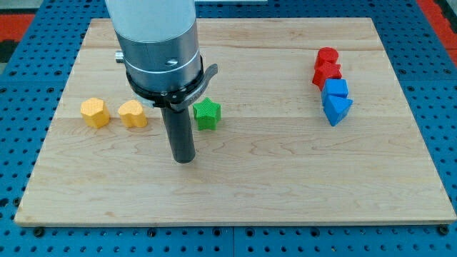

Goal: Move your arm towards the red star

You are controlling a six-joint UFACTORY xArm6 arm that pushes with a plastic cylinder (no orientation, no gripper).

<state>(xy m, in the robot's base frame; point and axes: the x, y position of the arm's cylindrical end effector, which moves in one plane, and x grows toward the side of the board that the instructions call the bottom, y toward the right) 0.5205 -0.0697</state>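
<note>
My tip [185, 160] just below green star [207, 114]; red star [327, 73] well apart; no jaws.

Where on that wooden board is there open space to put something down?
Open: the middle stretch between the green star and the red blocks, and the bottom strip below my tip. Crowded: the right cluster of red and blue blocks, and around the two orange blocks.
</note>
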